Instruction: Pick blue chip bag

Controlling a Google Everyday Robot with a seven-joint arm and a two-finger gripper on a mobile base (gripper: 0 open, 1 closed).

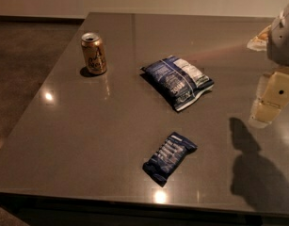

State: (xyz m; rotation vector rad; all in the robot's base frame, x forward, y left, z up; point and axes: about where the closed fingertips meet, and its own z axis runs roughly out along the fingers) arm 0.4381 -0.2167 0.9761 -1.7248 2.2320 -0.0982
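Dark counter point(78, 140), gold can point(93, 53) upright at far left, blue chip bag point(178, 81) lying flat mid-counter, smaller blue bar wrapper point(169, 158) nearer the front edge, hand point(268, 102) at the right edge above the counter, apart from the bag, spread or closed cannot tell

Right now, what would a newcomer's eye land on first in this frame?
The puffy dark blue chip bag with a white panel lies flat mid-table and is the largest item. A gold drink can stands upright farther back on the left, and a smaller flat dark blue wrapper lies near the front edge. The robot's cream hand hangs over the right side of the glossy grey table, apart from the bag.
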